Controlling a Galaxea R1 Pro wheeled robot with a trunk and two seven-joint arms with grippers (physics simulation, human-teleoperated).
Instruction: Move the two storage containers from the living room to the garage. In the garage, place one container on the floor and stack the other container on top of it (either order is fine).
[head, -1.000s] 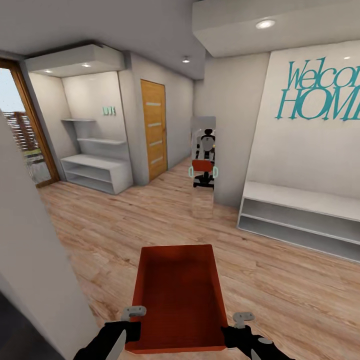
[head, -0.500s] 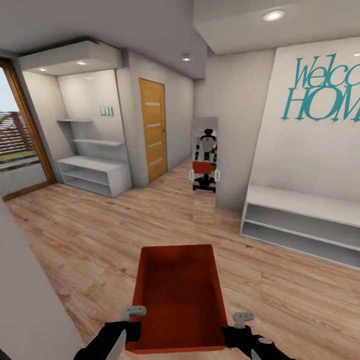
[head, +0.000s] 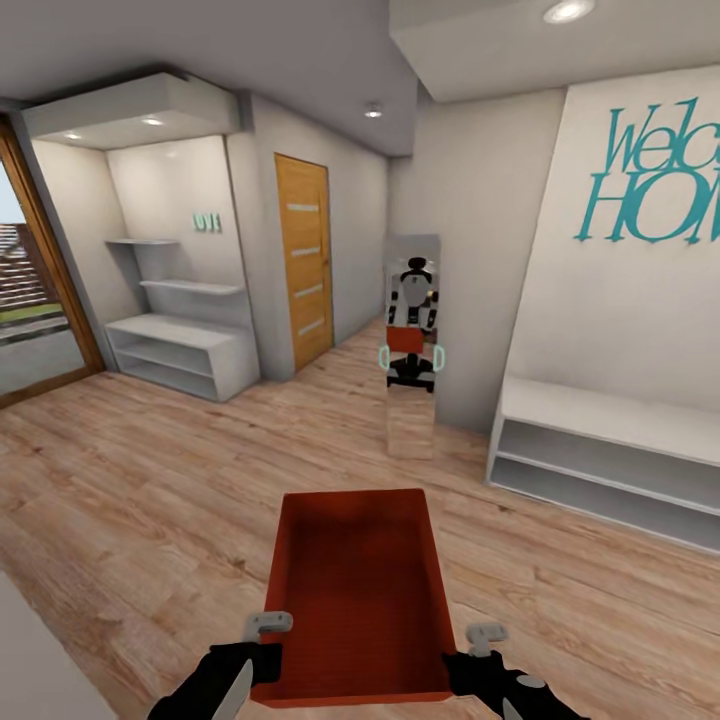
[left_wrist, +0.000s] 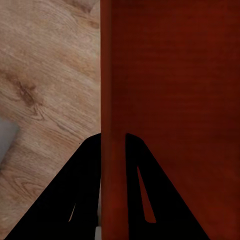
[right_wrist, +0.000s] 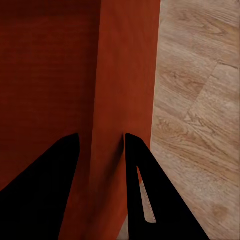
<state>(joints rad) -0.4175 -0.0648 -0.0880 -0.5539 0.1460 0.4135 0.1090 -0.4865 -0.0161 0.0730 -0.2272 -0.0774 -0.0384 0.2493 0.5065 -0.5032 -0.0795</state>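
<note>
Container (head: 355, 595), red-orange and empty, hangs above wood flooring (head: 150, 500), both jaws pinching its side walls.

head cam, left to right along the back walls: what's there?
glazed door → white corner shelves → wooden door → mirror → white bench shelf under the teal wall lettering

Large teal lettering (head: 655, 180) stands on the white wall panel (head: 620, 300) at the right, cut off by the picture's edge: "Welc" above "HOM". Far left, small teal letters (head: 207, 222) on the alcove's back wall are too small to read.
</note>
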